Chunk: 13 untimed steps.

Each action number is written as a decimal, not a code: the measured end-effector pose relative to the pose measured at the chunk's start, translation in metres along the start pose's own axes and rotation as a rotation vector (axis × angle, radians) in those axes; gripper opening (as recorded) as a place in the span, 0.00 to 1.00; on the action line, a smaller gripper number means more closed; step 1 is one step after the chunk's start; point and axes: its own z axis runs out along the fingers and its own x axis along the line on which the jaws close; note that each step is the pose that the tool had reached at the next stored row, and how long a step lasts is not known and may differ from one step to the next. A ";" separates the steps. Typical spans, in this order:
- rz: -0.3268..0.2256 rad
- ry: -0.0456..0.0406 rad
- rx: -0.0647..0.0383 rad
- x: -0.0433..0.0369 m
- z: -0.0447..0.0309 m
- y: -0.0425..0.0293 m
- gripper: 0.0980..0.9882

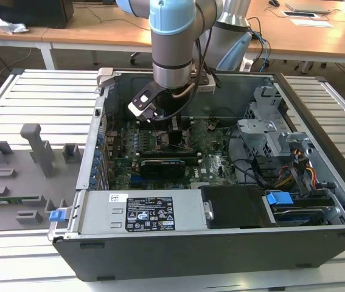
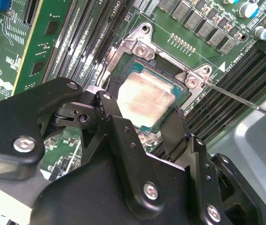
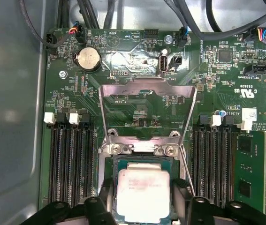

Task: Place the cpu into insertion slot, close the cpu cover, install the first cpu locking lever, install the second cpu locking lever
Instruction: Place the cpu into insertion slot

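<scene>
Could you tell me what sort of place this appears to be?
Probably a robotics lab or workshop: a robot arm hovers over a cpu inside an opened computer case on a slatted metal bench, with office desks behind.

Behind your ribbed pale worktable (image 1: 44, 97) stood light wooden desks (image 1: 93, 33); one carried papers (image 1: 311, 22), another a crumpled white object (image 1: 11, 26). Cables (image 1: 262, 52) hung over the desk edge, and the light fell evenly

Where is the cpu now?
In both wrist views the cpu lies in the slot, next to the raised cover, between two banks of memory slots.
</scene>
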 end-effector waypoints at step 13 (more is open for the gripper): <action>0.002 0.0311 -0.001 0.0000 0.0001 0.0000 0.59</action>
